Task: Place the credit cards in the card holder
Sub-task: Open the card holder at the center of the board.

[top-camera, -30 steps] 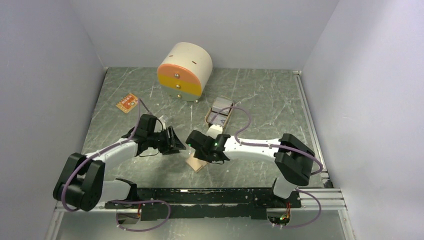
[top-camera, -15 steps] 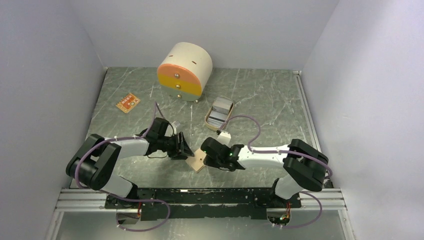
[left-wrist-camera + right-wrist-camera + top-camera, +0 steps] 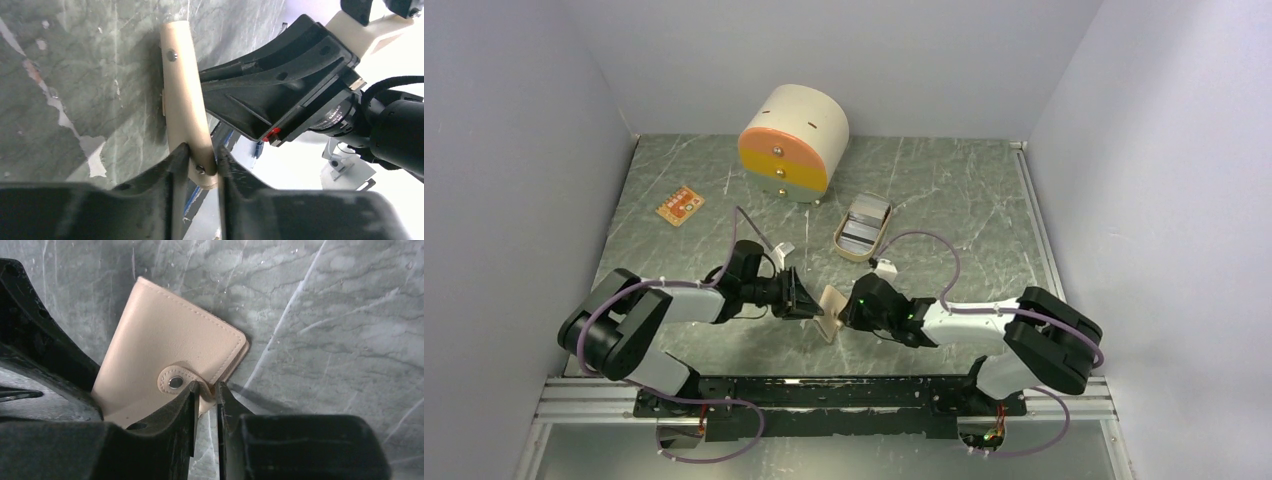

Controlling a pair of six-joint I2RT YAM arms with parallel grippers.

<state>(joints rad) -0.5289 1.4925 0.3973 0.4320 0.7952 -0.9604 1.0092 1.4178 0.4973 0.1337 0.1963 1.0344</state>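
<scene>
2 pincers meet over the card holder [image 3: 160, 360], which stands on edge near the middle of the worktop [image 3: 944, 200], close to the arm bases. Whether its lower edge rests on the surface cannot be told. The left pincer [image 3: 200, 152] is clamped narrow on one end of the folded holder, its fingers pressed against both faces. The right pincer [image 3: 205, 390] has narrowed onto the end of the snap tab [image 3: 175, 381], which fills the gap between its fingers. The snap looks fastened and the holder shut, so the step in hand appears to be opening it. Doing that well likely means the left grip holding the body firm while the right draws the tab straight off its stud, away from the cover and without twisting, since a sideways pull could slip off the thin flap or wrench the holder from the left fingers. A bite further up the tab, closer to the stud, would probably give more purchase. The credit cards [image 3: 864, 220] lie in the beige tray [image 3: 844, 243] beyond the holder and slightly to its right, well apart from it, none yet loaded
</scene>
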